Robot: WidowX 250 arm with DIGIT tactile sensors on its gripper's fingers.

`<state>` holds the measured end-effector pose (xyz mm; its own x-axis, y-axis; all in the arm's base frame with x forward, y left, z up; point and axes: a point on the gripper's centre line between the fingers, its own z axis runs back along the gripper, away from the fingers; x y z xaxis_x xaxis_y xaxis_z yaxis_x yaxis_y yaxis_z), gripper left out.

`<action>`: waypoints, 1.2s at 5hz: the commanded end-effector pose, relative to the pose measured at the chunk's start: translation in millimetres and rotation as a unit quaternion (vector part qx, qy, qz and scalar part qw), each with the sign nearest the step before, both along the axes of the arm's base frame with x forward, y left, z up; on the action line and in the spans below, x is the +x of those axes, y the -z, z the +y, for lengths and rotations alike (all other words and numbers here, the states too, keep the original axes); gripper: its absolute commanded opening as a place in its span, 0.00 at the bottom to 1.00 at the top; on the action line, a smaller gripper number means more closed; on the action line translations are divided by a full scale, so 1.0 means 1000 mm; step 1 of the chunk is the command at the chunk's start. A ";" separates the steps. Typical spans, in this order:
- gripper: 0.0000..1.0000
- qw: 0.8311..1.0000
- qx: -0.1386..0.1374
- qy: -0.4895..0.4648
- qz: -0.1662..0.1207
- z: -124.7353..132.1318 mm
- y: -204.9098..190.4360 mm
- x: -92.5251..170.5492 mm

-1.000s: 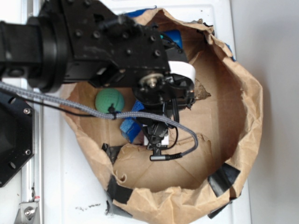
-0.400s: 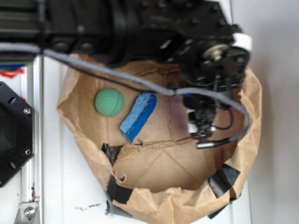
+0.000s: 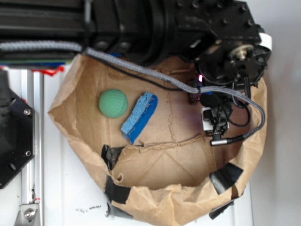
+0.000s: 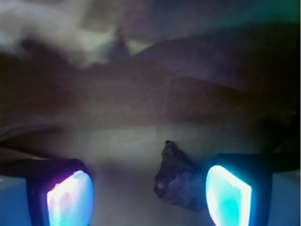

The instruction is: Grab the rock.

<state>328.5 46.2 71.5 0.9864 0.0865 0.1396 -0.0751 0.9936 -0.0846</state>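
Fingers [image 4: 70,197] spread wide, as you see in the wrist view: two glowing pads sit at the lower left and lower right, with a clear gap between them and nothing clamped. Between them, nearer the right-hand pad, lies the rock [image 4: 181,181], a dark lumpy stone resting on the brown paper floor; you cannot tell whether the right pad touches it, though it appears just beside it. The left pad stands well apart from the stone.

In the exterior view, you find the gripper [image 3: 214,120] hanging under the black arm [image 3: 155,23] at the right side of the crumpled paper bag [image 3: 94,155], which is opened out like a bowl on the white desk [image 3: 70,197]. A small dark patch of the rock [image 3: 194,98] shows just left of the gripper body; most of it is hidden by the arm. A grey braided cable [image 3: 141,70] runs from the far left across the bag to the wrist.

On the left of the bag floor you see the green ball [image 3: 113,103], and just to its right a blue sponge [image 3: 139,117], lying tilted. Both are well apart from the gripper. Black tape [image 3: 225,176] patches the bag's near rim.
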 end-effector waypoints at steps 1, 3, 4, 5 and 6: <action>1.00 0.994 0.062 0.058 -0.069 0.004 -0.005 0.026; 1.00 0.989 0.082 0.101 -0.072 0.002 0.004 0.023; 1.00 0.988 0.080 0.122 -0.055 -0.004 0.015 0.013; 1.00 0.986 0.080 0.140 -0.047 -0.009 0.019 -0.002; 1.00 0.985 0.073 0.148 -0.040 -0.009 0.021 -0.011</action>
<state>311.2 41.0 31.6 0.9645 -0.2148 0.1534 0.2099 0.9766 0.0475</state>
